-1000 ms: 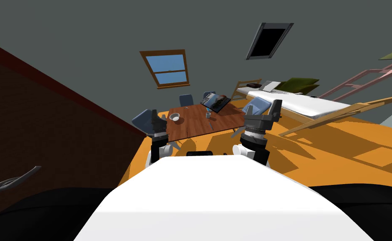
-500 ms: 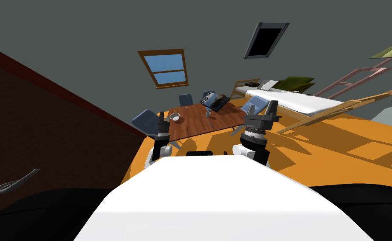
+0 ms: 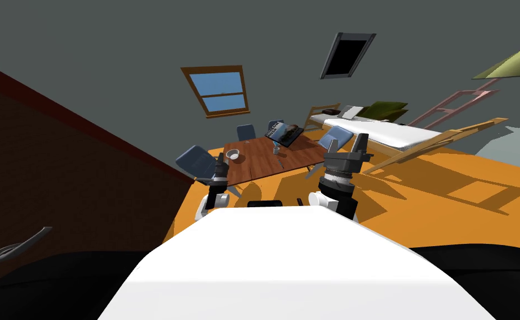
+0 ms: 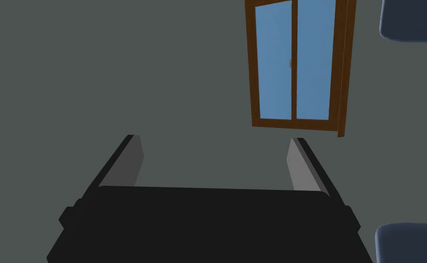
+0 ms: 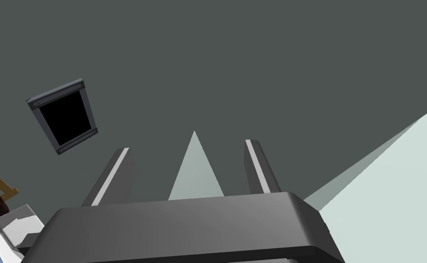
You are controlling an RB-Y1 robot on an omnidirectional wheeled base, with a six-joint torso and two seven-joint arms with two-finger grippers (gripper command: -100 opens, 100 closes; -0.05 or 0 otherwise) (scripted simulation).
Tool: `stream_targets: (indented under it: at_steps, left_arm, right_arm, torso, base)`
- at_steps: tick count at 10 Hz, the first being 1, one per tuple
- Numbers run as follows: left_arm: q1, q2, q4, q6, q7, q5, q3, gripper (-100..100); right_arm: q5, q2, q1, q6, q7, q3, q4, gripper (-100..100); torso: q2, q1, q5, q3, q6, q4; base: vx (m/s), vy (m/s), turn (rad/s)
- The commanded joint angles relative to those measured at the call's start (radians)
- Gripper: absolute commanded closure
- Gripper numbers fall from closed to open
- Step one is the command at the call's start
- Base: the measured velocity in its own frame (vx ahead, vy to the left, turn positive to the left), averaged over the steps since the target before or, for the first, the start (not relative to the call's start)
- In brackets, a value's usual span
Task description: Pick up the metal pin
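Beyond left gripper (image 3: 220,159), right gripper (image 3: 346,144): one table (image 3: 260,161), one bowl (image 3: 232,155).

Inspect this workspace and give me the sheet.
Surface: brown table, ahead, beyond both arms.
Job's things: pin too small to tell apart on the table.
Clutter: white bowl, cup, magazine, all on the table.
Grippers: left gripper and right gripper raised in front of the chest, fingers open, holding nothing.
Cables: nothing seen.
Surroundings: blue chairs round the table, bed to the right, window, orange floor.
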Motion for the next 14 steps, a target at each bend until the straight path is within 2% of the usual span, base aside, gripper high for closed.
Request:
stream_targets:
  at_steps: [1, 2, 4, 5, 10, 11, 12, 14]
  left_arm:
    - [-0.017, 0.002, 0.050, 0.005, 0.001, -0.003, -0.011, -100]
    - [-0.017, 0.002, 0.058, 0.005, 0.001, -0.003, -0.011, -100]
    - [-0.038, 0.004, 0.119, 0.011, 0.006, -0.005, -0.022, -100]
    - [-0.038, 0.004, 0.132, 0.011, 0.006, -0.005, -0.022, -100]
    - [-0.094, -0.002, 0.323, 0.016, 0.021, -0.009, -0.056, -100]
    - [-0.094, -0.002, 0.338, 0.016, 0.021, -0.009, -0.056, -100]
    - [-0.106, -0.004, 0.383, 0.014, 0.024, -0.010, -0.064, -100]
    - [-0.118, -0.005, 0.430, 0.010, 0.028, -0.010, -0.072, -100]
  right_arm:
    - [0.000, 0.000, 0.000, 0.000, 0.000, 0.000, 0.000, 0]
    - [0.000, 0.000, 0.000, 0.000, 0.000, 0.000, 0.000, 0]
    - [0.000, 0.000, 0.000, 0.000, 0.000, 0.000, 0.000, 0]
    - [0.000, 0.000, 0.000, 0.000, 0.000, 0.000, 0.000, 0]
    - [0.000, 0.000, 0.000, 0.000, 0.000, 0.000, 0.000, 0]
    - [0.000, 0.000, 0.000, 0.000, 0.000, 0.000, 0.000, 0]
    - [0.000, 0.000, 0.000, 0.000, 0.000, 0.000, 0.000, 0]
    - [0.000, 0.000, 0.000, 0.000, 0.000, 0.000, 0.000, 0]
  torso:
    - [0.000, 0.000, 0.000, 0.000, 0.000, 0.000]
    - [0.000, 0.001, 0.000, 0.000, 0.000, 0.000]
    - [0.000, 0.000, 0.000, 0.000, 0.000, 0.000]
    - [0.001, 0.002, 0.000, 0.001, 0.000, 0.000]
    - [0.001, 0.003, 0.001, 0.000, 0.000, 0.000]
    - [0.001, 0.002, 0.001, 0.000, 0.000, 0.000]
    - [0.000, 0.000, 0.000, 0.000, 0.000, 0.000]
    - [-0.002, 0.000, 0.000, -0.001, 0.000, 0.000]
  base:
    - [-0.057, 0.058, -0.063]
    - [-0.048, 0.054, -0.031]
    - [-0.059, 0.065, -0.068]
    - [-0.062, 0.063, -0.031]
    - [-0.057, 0.075, -0.089]
    - [-0.041, 0.046, -0.037]
    - [-0.030, 0.039, -0.059]
    - [-0.017, 0.046, -0.089]
